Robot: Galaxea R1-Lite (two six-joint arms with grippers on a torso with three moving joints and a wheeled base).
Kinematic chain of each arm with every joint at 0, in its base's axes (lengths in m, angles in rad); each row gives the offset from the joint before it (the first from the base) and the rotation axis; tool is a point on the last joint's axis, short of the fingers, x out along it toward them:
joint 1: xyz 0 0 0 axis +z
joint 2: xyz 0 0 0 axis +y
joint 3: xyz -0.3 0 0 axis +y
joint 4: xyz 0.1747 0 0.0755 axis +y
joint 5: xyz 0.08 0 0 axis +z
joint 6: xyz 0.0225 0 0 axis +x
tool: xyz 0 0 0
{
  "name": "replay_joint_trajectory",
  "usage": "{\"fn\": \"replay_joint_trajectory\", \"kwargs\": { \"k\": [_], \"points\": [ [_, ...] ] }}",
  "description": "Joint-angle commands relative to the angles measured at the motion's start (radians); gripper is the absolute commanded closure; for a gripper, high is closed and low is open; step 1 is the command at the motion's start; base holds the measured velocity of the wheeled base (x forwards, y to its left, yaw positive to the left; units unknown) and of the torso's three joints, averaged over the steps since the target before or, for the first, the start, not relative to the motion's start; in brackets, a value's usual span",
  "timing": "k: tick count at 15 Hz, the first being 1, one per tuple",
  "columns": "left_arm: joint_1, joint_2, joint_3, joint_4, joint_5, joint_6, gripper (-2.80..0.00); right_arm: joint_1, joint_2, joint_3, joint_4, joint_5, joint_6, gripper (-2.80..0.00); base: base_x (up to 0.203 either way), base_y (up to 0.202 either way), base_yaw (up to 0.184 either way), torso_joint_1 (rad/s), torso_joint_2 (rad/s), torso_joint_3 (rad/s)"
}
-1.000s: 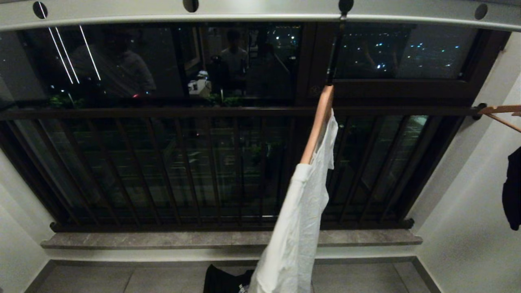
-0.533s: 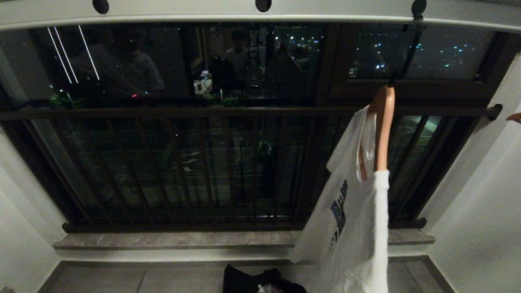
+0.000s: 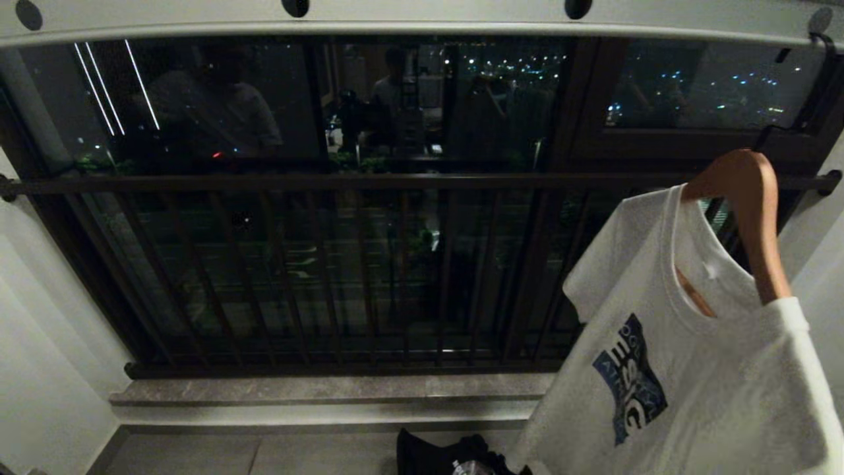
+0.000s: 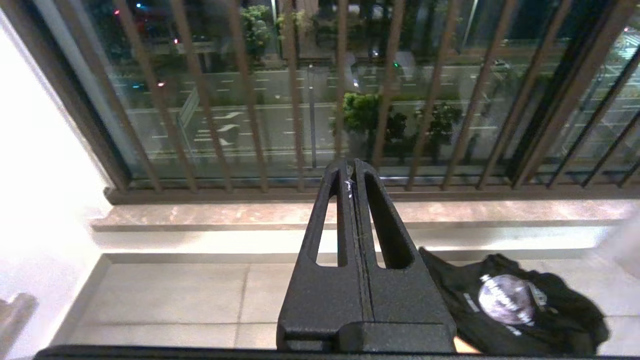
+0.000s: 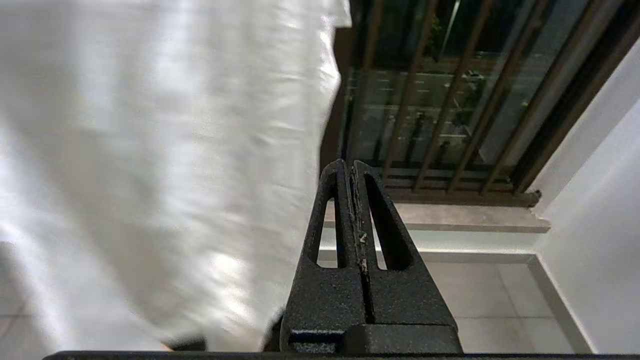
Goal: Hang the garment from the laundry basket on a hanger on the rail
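A white garment (image 3: 692, 382), a T-shirt with a blue print, hangs on a wooden hanger (image 3: 758, 218) at the right. The hanger's dark hook (image 3: 801, 105) reaches up to the pale rail (image 3: 422, 16) with round holes across the top. Neither gripper shows in the head view. My right gripper (image 5: 350, 167) is shut and empty, right beside the white cloth (image 5: 150, 150). My left gripper (image 4: 350, 172) is shut and empty, pointing at the window bars above the tiled floor. The laundry basket is out of view.
A black garment (image 3: 455, 458) with a pale print lies on the floor tiles (image 4: 510, 305) below the shirt. A dark balustrade (image 3: 395, 181) with vertical bars fronts the window, above a stone sill (image 3: 330, 389). White walls close in on both sides (image 5: 600, 200).
The whole head view has shifted, so the camera has moved left. The shirt on its hanger has turned and now shows its printed front. Both arms have moved sideways.
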Motion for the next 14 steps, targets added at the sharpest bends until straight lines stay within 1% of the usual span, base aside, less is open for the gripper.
{"fn": "replay_joint_trajectory", "kwargs": {
  "k": [1, 8, 9, 14],
  "points": [
    [0.000, 0.001, 0.002, -0.001, 0.000, 0.000, 0.00, 0.000, 0.001, 0.000, 0.000, 0.000, 0.000, 0.00, 0.000, 0.194, 0.000, -0.001, 0.00, 0.002],
    [0.000, 0.001, 0.002, 0.000, 0.000, 0.001, 0.00, 0.000, 0.001, 0.000, 0.000, 0.000, 0.000, 0.00, 0.000, 0.193, 0.000, 0.003, 0.00, 0.003],
    [0.000, 0.001, 0.002, 0.000, 0.000, 0.001, 0.00, 0.000, 0.001, 0.000, 0.000, 0.000, 0.000, 0.00, 0.000, 0.108, 0.002, 0.011, 0.01, 0.005],
    [0.000, 0.001, 0.002, 0.000, 0.000, 0.001, 0.00, 0.000, 0.001, 0.000, 0.001, 0.000, 0.000, 0.00, 0.000, 0.000, 0.000, 0.000, 0.00, 0.000]
  ]
}}
